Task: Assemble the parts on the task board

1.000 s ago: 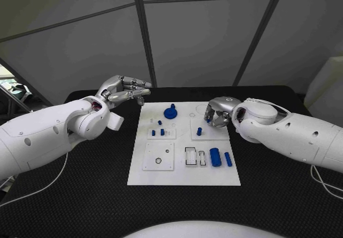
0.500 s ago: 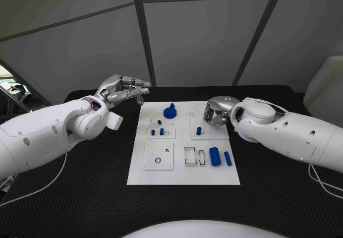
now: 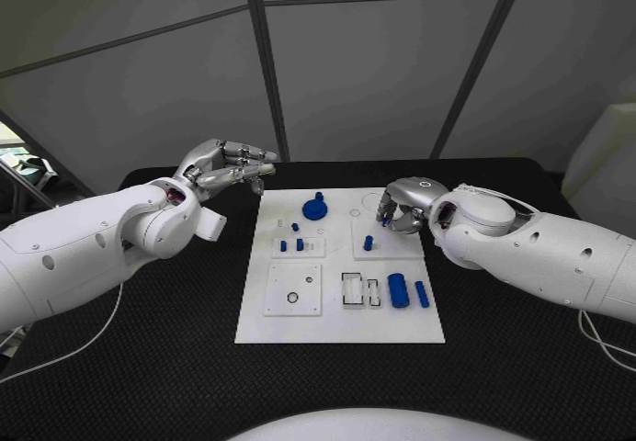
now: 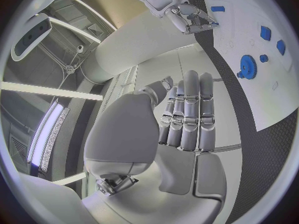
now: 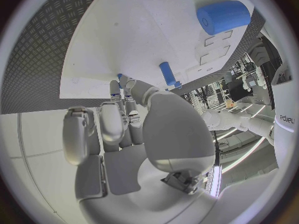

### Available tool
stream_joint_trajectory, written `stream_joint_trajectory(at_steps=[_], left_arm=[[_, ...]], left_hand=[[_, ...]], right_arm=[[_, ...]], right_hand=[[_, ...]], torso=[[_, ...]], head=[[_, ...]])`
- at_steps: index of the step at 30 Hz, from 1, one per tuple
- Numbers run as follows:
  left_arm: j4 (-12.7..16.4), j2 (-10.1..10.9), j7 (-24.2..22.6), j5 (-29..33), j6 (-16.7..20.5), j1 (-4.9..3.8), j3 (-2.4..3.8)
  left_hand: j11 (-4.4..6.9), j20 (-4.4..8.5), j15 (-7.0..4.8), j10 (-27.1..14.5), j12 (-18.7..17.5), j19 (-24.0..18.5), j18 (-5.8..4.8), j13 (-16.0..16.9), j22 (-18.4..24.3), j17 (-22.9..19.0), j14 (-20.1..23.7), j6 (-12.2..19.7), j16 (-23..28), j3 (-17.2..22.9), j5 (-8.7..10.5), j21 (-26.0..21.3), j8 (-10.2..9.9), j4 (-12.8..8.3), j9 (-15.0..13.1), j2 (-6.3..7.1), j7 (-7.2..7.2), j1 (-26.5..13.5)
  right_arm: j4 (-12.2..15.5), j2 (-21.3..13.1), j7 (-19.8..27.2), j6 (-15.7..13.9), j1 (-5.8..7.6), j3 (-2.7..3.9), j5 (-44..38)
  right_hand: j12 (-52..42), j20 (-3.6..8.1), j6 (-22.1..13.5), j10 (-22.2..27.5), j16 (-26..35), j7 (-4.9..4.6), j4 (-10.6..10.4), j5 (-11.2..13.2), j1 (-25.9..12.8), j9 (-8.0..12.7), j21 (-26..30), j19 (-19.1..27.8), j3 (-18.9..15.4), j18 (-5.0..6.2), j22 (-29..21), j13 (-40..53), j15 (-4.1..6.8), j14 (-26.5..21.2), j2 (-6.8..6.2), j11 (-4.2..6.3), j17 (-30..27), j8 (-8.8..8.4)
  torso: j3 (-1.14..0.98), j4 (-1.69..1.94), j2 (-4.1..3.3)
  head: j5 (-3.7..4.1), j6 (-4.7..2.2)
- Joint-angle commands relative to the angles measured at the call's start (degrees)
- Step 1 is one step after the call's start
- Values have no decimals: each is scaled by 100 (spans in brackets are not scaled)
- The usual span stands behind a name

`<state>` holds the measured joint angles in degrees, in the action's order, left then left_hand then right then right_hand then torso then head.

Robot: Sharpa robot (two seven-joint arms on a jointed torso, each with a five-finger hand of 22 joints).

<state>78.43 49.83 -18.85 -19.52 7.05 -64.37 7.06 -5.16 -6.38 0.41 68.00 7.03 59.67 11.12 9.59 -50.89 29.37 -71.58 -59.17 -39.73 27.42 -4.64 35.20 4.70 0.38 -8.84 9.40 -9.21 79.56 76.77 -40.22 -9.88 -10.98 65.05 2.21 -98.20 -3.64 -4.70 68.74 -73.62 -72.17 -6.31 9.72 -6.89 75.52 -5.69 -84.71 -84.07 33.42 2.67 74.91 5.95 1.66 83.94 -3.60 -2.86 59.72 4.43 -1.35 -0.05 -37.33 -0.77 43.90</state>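
The white task board (image 3: 342,317) lies in the middle of the black table. A blue gear (image 3: 314,208) stands at its far end, also seen as the gear (image 4: 247,66). Short blue pegs (image 3: 291,245) stand left of centre, and another peg (image 3: 369,243) stands right of centre. A thick blue cylinder (image 3: 398,290) and a thinner one (image 3: 422,294) lie at the right. My right hand (image 3: 404,207) hovers over the board's far right, fingers curled, pinching a small blue part (image 5: 119,77). My left hand (image 3: 225,168) hangs above the board's far left corner, fingers curled in on nothing.
The black mat (image 3: 159,349) surrounds the board on all sides. In the right wrist view, the standing peg (image 5: 167,73) and the thick cylinder (image 5: 222,16) lie beyond my right hand's fingertips. A white square plate (image 3: 294,290) sits on the board's near left.
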Motion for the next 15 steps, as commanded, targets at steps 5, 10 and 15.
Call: stream_joint_trajectory(at_steps=[5, 10, 15], left_arm=[[-22, -3, -27, 49, -64, -8, 6], [-36, -8, -16, 49, -81, -8, 6], [-51, -33, -17, 50, -90, -8, 6]], left_hand=[[-22, -28, 22, -34, -36, -1, -66, 10, 13, -12, -6, -4, 35, -29, -2, -33, -31, -2, -8, -42, -25, -23], [-34, -39, 36, -55, -45, 6, -70, 15, 40, -21, -16, 13, 68, -70, 12, -72, -50, 34, -9, -35, -35, -79], [-34, -40, 37, -56, -46, 7, -70, 16, 43, -21, -18, 15, 71, -73, 13, -76, -52, 37, -9, -34, -35, -83]], right_arm=[[278, -181, 45, -600, 10, 9, 37], [597, -375, 31, -698, 13, 21, 118], [1064, -508, 41, -768, 14, 40, 226]], right_hand=[[-1, 47, 50, -50, -37, -4, 12, -23, -114, 1, -30, -226, 45, -94, 886, -5, 36, 105, -70, 13, -1, -13], [-1, 46, 58, -51, -34, -2, 14, -19, -147, -1, -36, -230, 46, -96, 894, -8, 36, 103, -96, 14, -13, -16], [0, 46, 61, -50, -39, -1, 14, -16, -164, -2, -48, -239, 46, -100, 909, -10, 36, 104, -109, 14, -8, -18]], torso=[[4, 1, 4], [7, 1, 4], [7, 1, 0]], head=[[3, -25], [16, -46], [-2, -45]])
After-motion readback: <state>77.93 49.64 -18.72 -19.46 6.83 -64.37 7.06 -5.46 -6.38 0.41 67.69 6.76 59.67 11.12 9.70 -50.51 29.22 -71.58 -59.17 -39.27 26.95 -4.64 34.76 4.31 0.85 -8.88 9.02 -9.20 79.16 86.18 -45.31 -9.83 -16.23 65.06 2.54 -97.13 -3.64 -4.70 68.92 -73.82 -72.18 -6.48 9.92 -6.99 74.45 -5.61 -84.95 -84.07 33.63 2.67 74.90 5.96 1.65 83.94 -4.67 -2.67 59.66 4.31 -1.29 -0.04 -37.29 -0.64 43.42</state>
